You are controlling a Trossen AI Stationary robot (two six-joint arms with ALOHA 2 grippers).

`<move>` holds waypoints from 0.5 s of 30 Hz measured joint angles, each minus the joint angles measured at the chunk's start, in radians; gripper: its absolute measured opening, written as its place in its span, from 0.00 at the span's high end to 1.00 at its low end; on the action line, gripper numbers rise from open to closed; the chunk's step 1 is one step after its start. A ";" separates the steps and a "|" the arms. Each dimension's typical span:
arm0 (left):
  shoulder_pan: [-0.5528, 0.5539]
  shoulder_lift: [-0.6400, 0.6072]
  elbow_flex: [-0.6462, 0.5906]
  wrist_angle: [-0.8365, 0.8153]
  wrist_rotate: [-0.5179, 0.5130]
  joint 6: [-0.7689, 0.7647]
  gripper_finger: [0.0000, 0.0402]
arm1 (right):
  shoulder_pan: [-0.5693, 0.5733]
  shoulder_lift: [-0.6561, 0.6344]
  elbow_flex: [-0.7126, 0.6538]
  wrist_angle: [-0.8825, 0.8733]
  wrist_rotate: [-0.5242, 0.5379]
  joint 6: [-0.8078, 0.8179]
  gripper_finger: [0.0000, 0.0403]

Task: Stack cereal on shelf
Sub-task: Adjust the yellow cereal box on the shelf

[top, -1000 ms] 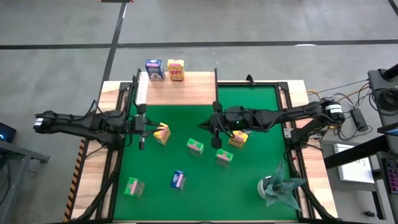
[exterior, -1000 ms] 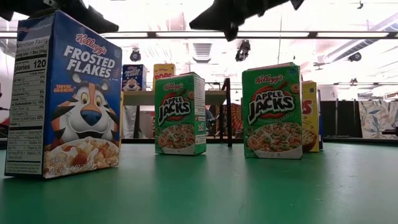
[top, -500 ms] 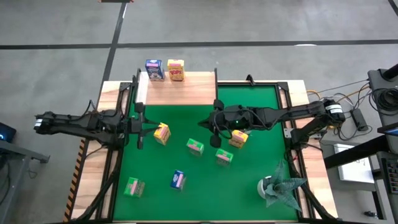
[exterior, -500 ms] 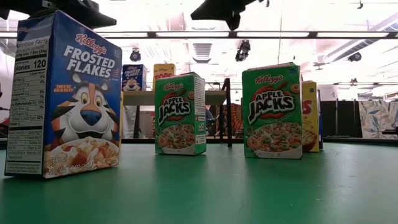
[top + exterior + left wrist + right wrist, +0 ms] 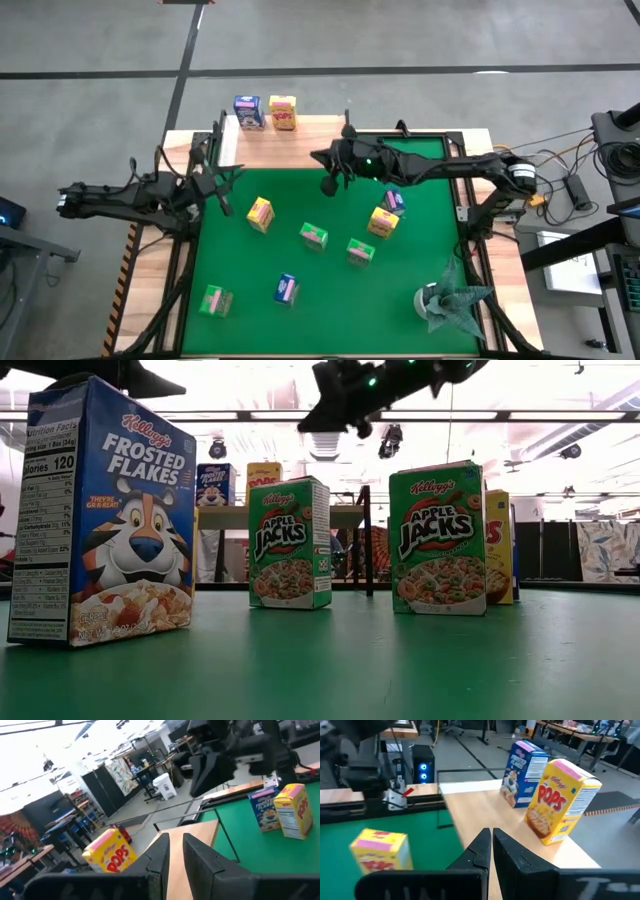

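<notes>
Fingers together and empty, the right gripper (image 5: 330,185) hovers at the shelf (image 5: 300,145) edge while the left gripper (image 5: 222,205), fingers nearly together and also empty, sits closest to the upright yellow Pops box (image 5: 260,213) on the green mat (image 5: 420,250) just beside it.

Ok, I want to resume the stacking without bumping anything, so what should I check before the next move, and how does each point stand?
1. Shelf has bare board for another box: ok.
2. Blue box and yellow box on the shelf upright: ok.
3. Right gripper empty, fingers shut: not ok for grasping, open first.
4. Left gripper empty: ok.
5. Yellow box on the mat upright, clear of both arms: ok.
6. Third blue box located: cannot tell.
</notes>
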 joint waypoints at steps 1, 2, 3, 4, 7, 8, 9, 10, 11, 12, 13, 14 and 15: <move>0.000 -0.003 -0.008 0.000 0.000 -0.001 0.91 | -0.014 0.020 0.016 0.006 -0.010 0.000 0.98; 0.000 -0.005 -0.015 0.000 0.000 -0.001 0.91 | -0.026 0.039 0.036 0.005 -0.023 0.000 0.98; 0.000 -0.006 -0.018 0.000 0.000 0.002 0.91 | -0.037 0.060 0.058 0.004 -0.027 -0.001 0.98; 0.000 -0.008 -0.018 0.001 -0.001 0.004 0.91 | -0.045 0.082 0.084 0.005 -0.027 -0.008 0.98; 0.000 -0.013 -0.018 0.004 -0.015 0.006 0.91 | -0.066 0.152 0.168 -0.010 -0.028 -0.056 0.98; 0.000 -0.015 -0.018 0.005 -0.017 0.007 0.91 | -0.072 0.176 0.196 -0.018 -0.028 -0.070 0.98; 0.000 -0.017 -0.018 0.005 -0.017 0.011 0.91 | -0.079 0.201 0.223 -0.027 -0.028 -0.080 0.98; 0.000 -0.017 -0.018 0.004 -0.018 0.012 0.91 | -0.085 0.225 0.250 -0.035 -0.028 -0.089 0.98; 0.000 -0.018 -0.018 0.004 -0.017 0.013 0.91 | -0.091 0.249 0.278 -0.044 -0.028 -0.101 0.98; 0.000 -0.018 -0.018 0.004 -0.017 0.013 0.91 | -0.097 0.270 0.302 -0.051 -0.027 -0.106 0.98; 0.000 -0.019 -0.018 0.004 -0.017 0.013 0.91 | -0.102 0.291 0.323 -0.058 -0.027 -0.110 0.98; 0.000 -0.019 -0.018 0.004 -0.017 0.013 0.91 | -0.107 0.313 0.346 -0.062 -0.026 -0.112 0.98; 0.000 -0.019 -0.018 0.005 -0.017 0.013 0.91 | -0.112 0.331 0.363 -0.065 -0.020 -0.114 0.98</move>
